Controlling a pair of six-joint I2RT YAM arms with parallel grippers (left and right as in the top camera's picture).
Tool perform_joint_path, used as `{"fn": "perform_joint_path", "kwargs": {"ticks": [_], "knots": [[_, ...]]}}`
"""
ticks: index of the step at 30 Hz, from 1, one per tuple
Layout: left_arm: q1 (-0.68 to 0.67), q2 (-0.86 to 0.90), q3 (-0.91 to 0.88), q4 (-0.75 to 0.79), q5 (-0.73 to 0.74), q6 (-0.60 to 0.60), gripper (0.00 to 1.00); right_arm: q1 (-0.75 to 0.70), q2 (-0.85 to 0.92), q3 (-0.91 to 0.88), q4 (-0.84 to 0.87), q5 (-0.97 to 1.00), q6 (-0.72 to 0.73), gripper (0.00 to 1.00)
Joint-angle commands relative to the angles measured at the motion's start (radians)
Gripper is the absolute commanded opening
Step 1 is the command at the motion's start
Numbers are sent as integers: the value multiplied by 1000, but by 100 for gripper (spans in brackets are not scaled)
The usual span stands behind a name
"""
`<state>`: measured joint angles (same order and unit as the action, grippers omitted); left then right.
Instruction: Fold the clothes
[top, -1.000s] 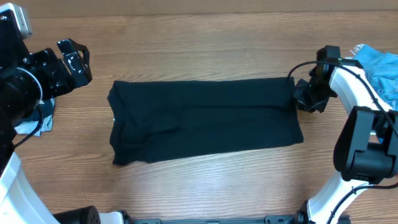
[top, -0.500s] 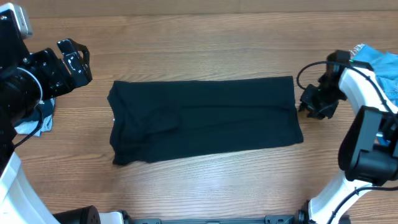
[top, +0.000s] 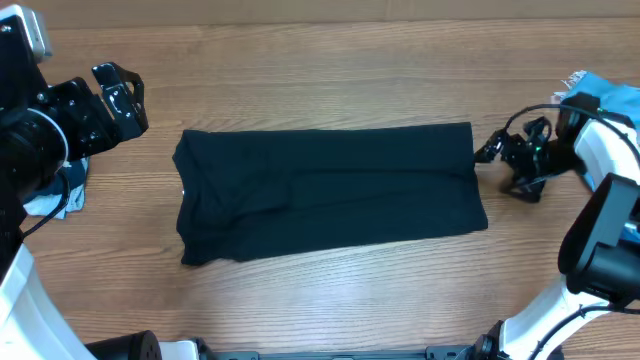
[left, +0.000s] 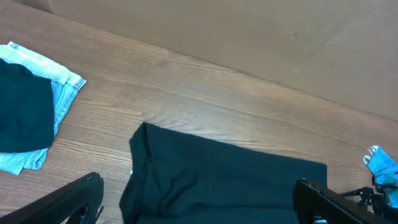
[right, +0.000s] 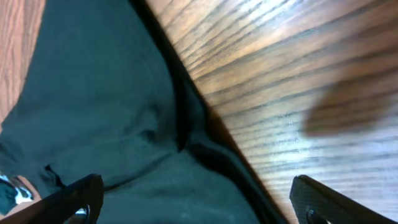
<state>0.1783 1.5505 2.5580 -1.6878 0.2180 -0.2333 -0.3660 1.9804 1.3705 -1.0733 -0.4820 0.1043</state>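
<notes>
- The plain black soft cloth garment (top: 330, 195) lies flat on the brown wooden table (top: 330, 80). It is between the two arms, as a long rectangle already doubled over.
- Its long axis runs from the side of the left gripper (top: 120, 95) to the side of the right gripper (top: 503, 168). One short edge faces each hand.
- The right gripper stands with its jaws wide apart and holds nothing. The nearer short edge of the garment is just beside its fingertips, and the right wrist view shows this edge running under the open fingers (right: 81, 199).
- I judge that this hand is low and close because that edge is the natural place to take the cloth for the next fold.
- The left gripper is also wide open and empty. It hangs above the table, apart from the far short edge, so the middle is free.
- A pale light-blue denim piece (top: 45, 205) lies under the left arm, and a bright blue denim garment (top: 610, 110) lies behind the right arm. Both are set aside and do not touch the black cloth.
</notes>
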Motion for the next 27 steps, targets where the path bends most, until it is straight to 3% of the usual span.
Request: {"fn": "perform_joint_path", "kwargs": {"ticks": [1,16,22,24,27], "knots": [[-3,0,3,-2,19,12,100,-1,-35,-90,49,-29,-16,99],[-3,0,3,-2,19,12,100,0,-35,-359,454,-149,77,95],[-3,0,3,-2,19,12,100,0,-35,-389,509,-241,-5,94],[-3,0,3,-2,19,12,100,0,-35,-389,507,-201,1,89],[-3,0,3,-2,19,12,100,-2,-35,-389,525,-129,26,89]]}}
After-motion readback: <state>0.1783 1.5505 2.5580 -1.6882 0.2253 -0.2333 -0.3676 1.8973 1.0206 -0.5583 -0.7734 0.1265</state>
